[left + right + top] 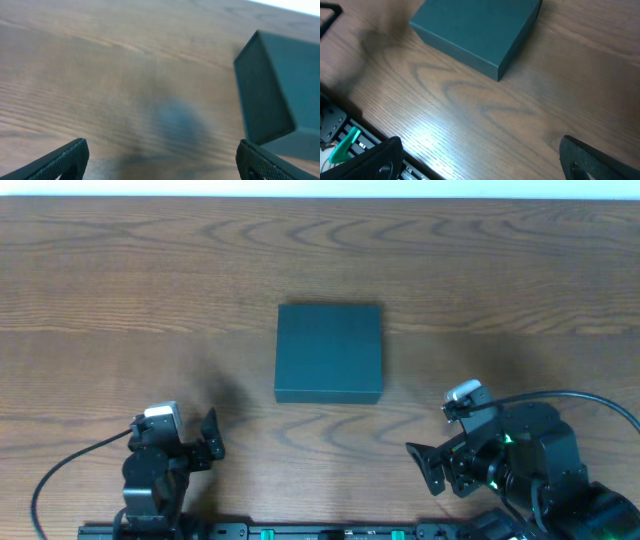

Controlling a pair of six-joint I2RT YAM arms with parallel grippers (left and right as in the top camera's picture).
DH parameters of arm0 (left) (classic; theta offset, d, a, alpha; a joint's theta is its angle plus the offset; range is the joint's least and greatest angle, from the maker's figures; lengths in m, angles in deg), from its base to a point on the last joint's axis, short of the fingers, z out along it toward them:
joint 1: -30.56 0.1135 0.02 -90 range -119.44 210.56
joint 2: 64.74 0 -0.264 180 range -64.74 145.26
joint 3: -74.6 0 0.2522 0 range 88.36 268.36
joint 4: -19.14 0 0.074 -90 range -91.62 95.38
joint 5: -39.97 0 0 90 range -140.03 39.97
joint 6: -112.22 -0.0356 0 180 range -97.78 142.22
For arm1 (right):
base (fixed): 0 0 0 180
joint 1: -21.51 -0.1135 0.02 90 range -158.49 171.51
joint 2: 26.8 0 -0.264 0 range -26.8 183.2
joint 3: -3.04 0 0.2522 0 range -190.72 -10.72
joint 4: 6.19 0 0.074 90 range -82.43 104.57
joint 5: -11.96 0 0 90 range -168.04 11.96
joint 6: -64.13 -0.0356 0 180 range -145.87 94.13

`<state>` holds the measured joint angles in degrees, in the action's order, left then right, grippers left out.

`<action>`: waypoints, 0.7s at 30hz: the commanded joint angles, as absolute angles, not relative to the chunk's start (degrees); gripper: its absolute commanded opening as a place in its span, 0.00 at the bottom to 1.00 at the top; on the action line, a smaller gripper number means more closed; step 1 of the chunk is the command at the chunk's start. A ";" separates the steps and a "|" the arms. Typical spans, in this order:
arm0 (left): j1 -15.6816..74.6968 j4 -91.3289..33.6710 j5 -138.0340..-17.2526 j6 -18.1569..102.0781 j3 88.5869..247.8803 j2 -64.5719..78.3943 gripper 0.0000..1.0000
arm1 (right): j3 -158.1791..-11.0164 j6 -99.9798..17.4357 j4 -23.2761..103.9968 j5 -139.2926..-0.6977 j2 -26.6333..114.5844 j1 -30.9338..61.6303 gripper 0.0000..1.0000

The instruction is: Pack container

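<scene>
Teal-green and matte, the container (329,352) sits shut near the middle of the wooden table (100,300), its flat lid down and its edges roughly square to the table edge. No snack packets or other items to pack are visible in any view, so you appear to be either at the very start or at the very end; the pictures cannot settle which.

Your left gripper (205,440) is moving above the table near the front edge, to the left of the box and well apart from it. Your right gripper (428,465) hovers at the front right, also apart from it. Both hold nothing, and in the wrist views their fingers are spread wide, the left fingertips (65,160) and right fingertips (380,160) sitting at opposite corners of the picture.

If the lid is to be lifted, bring one arm in low toward the edge that opens, and keep the other ready to steady the body, since a light box will likely slide on smooth wood. From here you cannot tell which side carries the hinge, so check for the seam first.
</scene>
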<state>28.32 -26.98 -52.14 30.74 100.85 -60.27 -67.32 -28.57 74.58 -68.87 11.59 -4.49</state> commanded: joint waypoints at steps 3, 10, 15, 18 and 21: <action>28.73 -23.00 -51.04 29.49 96.26 -61.66 0.95 | -67.65 -27.94 74.66 -69.04 11.57 -4.77 0.99; 28.71 -22.94 -49.60 29.49 96.24 -63.65 0.95 | -67.65 -27.92 74.66 -69.02 11.57 -4.77 0.99; 28.67 -23.00 -49.62 29.51 96.24 -64.53 0.96 | -67.65 -27.92 74.66 -69.02 11.57 -4.77 0.99; 28.67 -23.00 -49.60 29.51 96.24 -64.48 0.95 | -67.65 -27.92 74.66 -69.04 11.57 -4.77 0.99; 28.67 -22.98 -49.60 29.49 96.24 -64.48 0.95 | -67.65 -27.94 74.66 -69.02 11.57 -4.77 0.99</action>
